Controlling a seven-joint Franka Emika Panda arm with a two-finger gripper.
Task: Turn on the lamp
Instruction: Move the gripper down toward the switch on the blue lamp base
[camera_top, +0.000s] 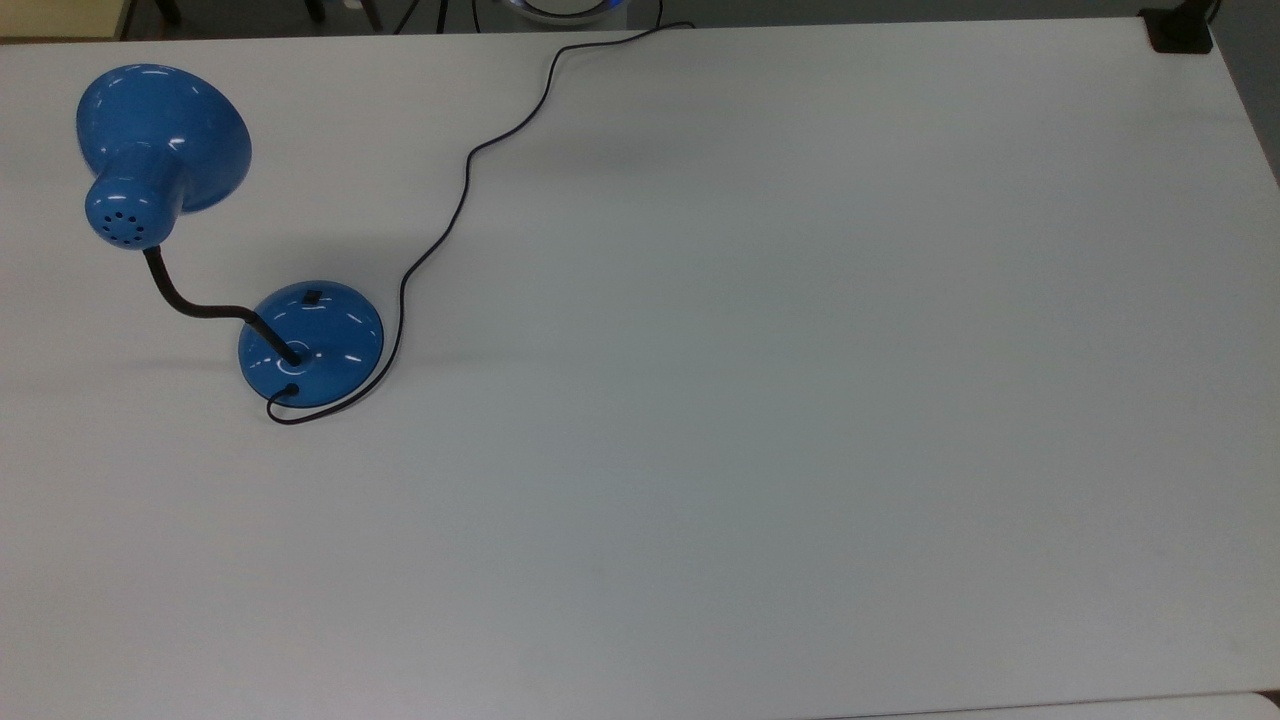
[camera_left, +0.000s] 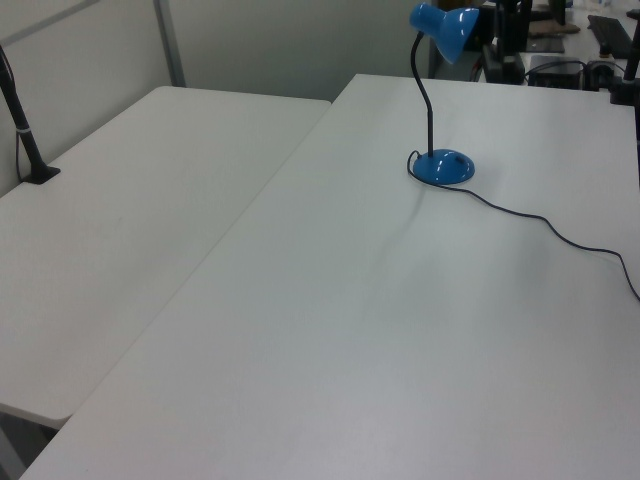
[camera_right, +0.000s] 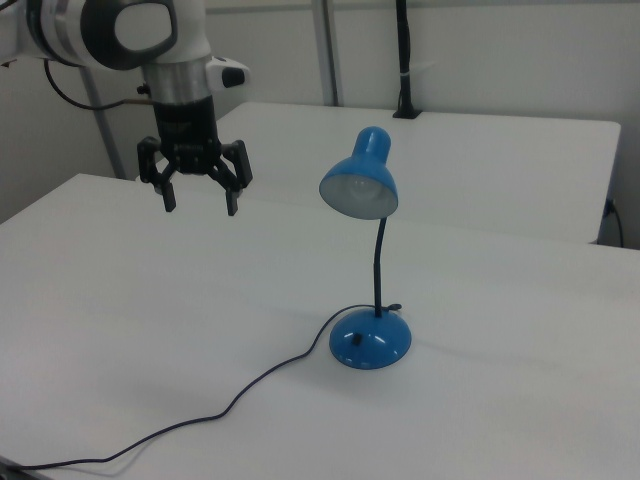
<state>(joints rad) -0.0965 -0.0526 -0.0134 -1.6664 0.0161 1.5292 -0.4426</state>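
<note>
The lamp (camera_right: 368, 270) stands on the white table (camera_top: 800, 400), toward the top view's left, unlit, its shade (camera_top: 165, 135) leaning away from the base on a bent black neck (camera_top: 195, 300). The gripper (camera_right: 196, 198) hangs in the air with its fingers spread and holding nothing, well apart from the lamp, toward the right view's left. The domed base (camera_top: 311, 343) looks glossy, likely slippery and light enough to slide, so a downward press seems wiser than a grasp. The small black switch (camera_top: 313, 296) on the dome is the spot to press. The thin cord (camera_top: 470, 170) trails loosely off the table's far edge.
</note>
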